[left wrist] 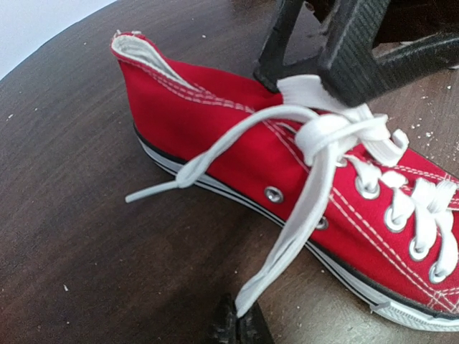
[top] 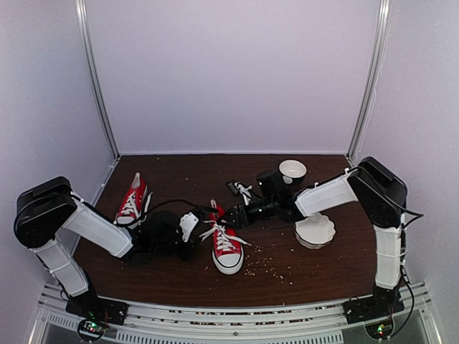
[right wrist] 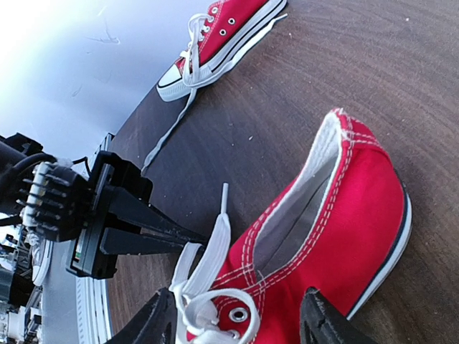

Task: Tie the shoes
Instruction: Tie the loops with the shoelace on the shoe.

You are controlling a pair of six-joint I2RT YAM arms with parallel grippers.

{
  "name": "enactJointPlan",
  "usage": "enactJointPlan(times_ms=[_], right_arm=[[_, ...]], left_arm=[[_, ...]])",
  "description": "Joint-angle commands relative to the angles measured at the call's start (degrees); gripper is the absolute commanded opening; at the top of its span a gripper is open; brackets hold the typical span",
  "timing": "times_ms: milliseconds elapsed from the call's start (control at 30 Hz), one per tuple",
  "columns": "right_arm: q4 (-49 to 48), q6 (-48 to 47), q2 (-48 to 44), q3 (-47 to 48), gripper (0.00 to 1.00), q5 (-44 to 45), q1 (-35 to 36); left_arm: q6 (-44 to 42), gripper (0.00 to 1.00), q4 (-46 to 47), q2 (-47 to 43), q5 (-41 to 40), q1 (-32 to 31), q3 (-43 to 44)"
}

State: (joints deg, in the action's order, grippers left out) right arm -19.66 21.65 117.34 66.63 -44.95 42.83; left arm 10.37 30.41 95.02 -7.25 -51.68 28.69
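1 shoe (top: 226,249) sits near centre; the other shoe (top: 132,202) lies far left. The left gripper (left wrist: 237,328) is clamped on a lace (left wrist: 301,222), holding it taut, probably to tension the knot; the right gripper (right wrist: 237,324) straddles the shoe at its top eyelets, jaws apart, gripping nothing.

My right gripper (right wrist: 237,326) has its jaws apart, one finger on each side of the near sneaker (right wrist: 344,215) at its top eyelets, and it grips nothing. That sneaker lies on the table (right wrist: 373,64) with its white lining showing. At left, the left gripper (right wrist: 197,239) pinches a flat white lace (right wrist: 211,254) of this shoe between closed tips. The other sneaker (right wrist: 229,29) sits near the table's edge by the wall (right wrist: 72,64), with one lace end trailing toward that edge.
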Motion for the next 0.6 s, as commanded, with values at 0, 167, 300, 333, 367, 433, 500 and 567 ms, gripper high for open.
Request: enactJointPlan(times_ms=[0,167,300,333,367,433,500,567], right_arm=[[-1.84,3.17,1.54,2.64,0.58,-0.3,0.7],[-1.37,3.94,2.47,3.67,0.38,-1.6,1.17],[-0.13,3.61,1.75,3.51,0.19,-1.67,1.04],[0.25,3.45,1.44,3.44,0.17,-1.74,0.95],[0.58,3.22,1.08,3.23,0.13,-1.58,0.99],[1.43,2.7,0.07,2.91,0.1,-1.35,0.81],[1.96,2.14,-0.81,2.36,0.04,-1.29,0.79],[2.11,1.69,-1.89,1.35,0.0,-1.0,0.69]], left_arm=[[-0.79,0.0,3.42,-0.38,0.82,0.34,-0.76],[-0.79,0.0,3.68,-0.28,1.0,0.34,-0.89],[-0.75,0.0,3.78,-0.41,0.86,0.31,-1.27],[-0.7,0.0,3.78,-0.45,0.76,0.33,-1.34],[-0.7,0.0,3.78,-0.41,0.58,0.34,-1.35],[-0.68,0.0,3.68,-0.45,0.4,0.27,-1.46],[-0.7,0.0,3.76,-0.45,0.39,0.32,-1.51],[-0.7,0.0,3.69,-0.39,0.31,0.35,-1.57]])
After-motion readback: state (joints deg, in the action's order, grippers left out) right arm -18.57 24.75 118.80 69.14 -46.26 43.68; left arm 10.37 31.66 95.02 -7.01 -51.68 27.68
